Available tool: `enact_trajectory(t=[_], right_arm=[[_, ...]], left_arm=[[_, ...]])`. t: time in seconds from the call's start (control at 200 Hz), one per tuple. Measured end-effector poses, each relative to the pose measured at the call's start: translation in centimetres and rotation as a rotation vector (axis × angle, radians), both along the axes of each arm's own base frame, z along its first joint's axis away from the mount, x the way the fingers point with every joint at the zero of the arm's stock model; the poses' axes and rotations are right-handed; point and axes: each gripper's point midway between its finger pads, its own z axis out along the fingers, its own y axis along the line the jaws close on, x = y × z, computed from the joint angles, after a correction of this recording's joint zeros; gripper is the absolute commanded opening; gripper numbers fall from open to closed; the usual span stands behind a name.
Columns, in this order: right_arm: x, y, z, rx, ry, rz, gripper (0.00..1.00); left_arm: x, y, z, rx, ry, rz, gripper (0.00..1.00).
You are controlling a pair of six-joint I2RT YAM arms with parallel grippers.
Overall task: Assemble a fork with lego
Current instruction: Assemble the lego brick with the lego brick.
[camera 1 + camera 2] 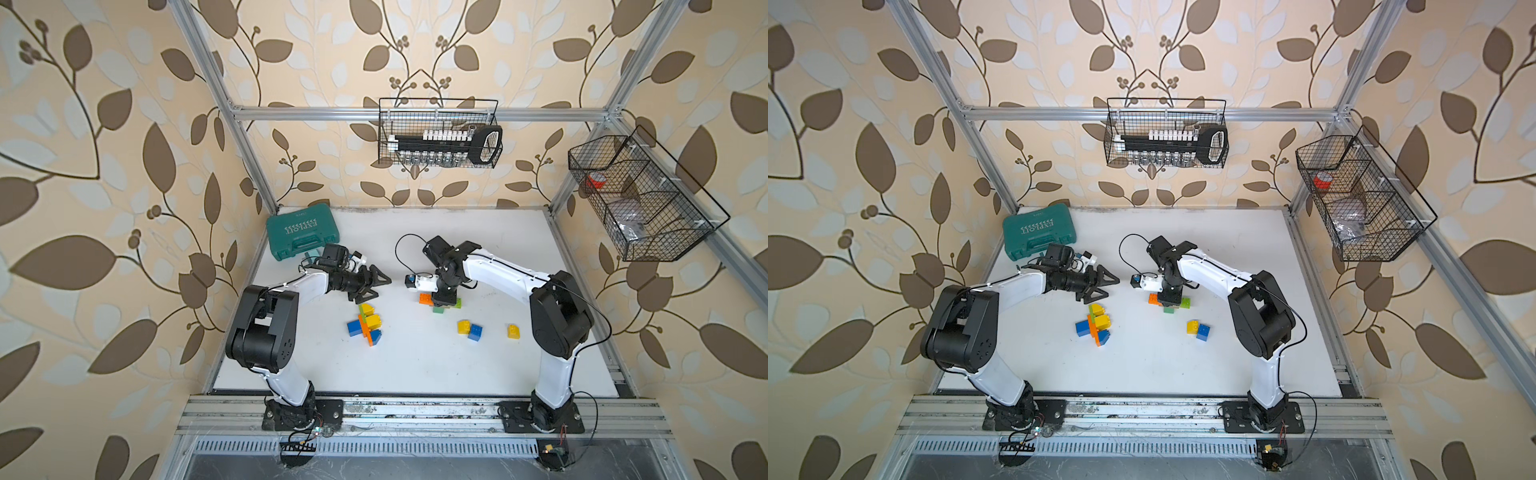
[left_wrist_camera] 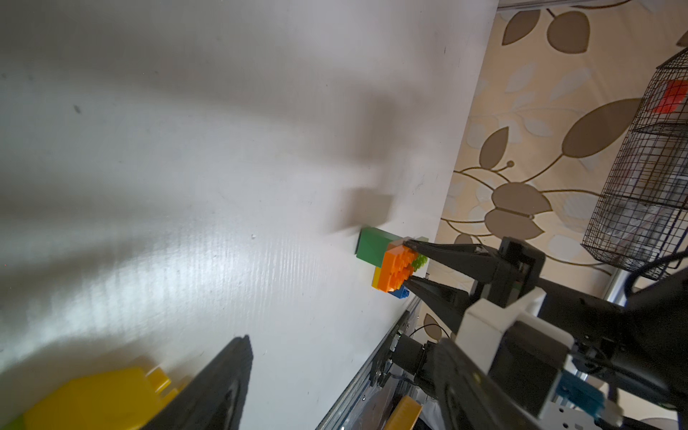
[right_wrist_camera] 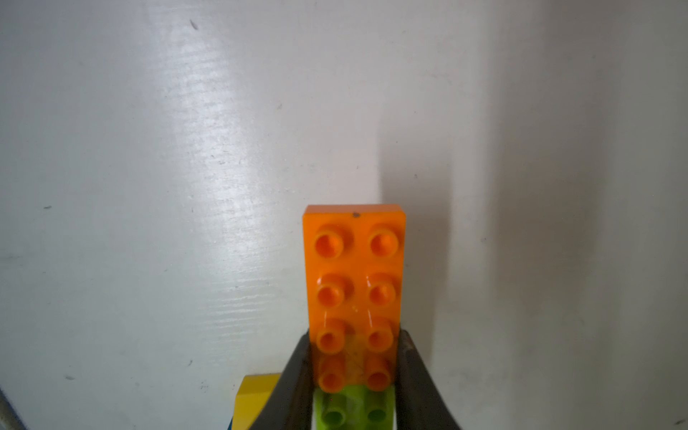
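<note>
Case of teal plastic (image 1: 302,235) lies at ten o'clock on the white table (image 1: 415,365), close to the left wall. At the case's four o'clock the left gripper (image 1: 383,287) hangs with its jaws spread wide and nothing between them, pointing toward three o'clock. Toward six o'clock from it, and apart from its fingers, a joined cluster (image 1: 365,326) of yellow, orange, blue and green bricks lies on the table.

Just right of the table's middle, the right gripper (image 1: 442,301) points straight down. Its jaws are drawn narrow on the long sides of an orange brick (image 3: 353,260), a two-by-four with its studs up, held at one end. In the right wrist view a lime brick (image 3: 353,409) sits under the held end, with a yellow piece (image 3: 257,398) beside it. The left wrist view shows a dark green brick (image 2: 372,247) joined below the orange one. Whether this stack rests on the table or is lifted clear, I cannot tell.

At the stack's five o'clock a yellow-and-blue pair (image 1: 469,328) lies touching. Toward three o'clock from the pair, a lone yellow brick (image 1: 514,331) stands near the right arm.
</note>
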Motion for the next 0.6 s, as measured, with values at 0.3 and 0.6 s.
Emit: enact_trajectory(t=[0.3,0.6], right_arm=[[-0.3,0.1,0.0,-0.005,0.032,0.005,0.20],[-0.4,0.2,-0.7,-0.026,0.037,0.002,0.37]], left_arm=[[-0.1,0.0,0.0,0.003,-0.004,-0.005,0.79],[-0.1,0.0,0.0,0.005,-0.004,-0.007,0.81]])
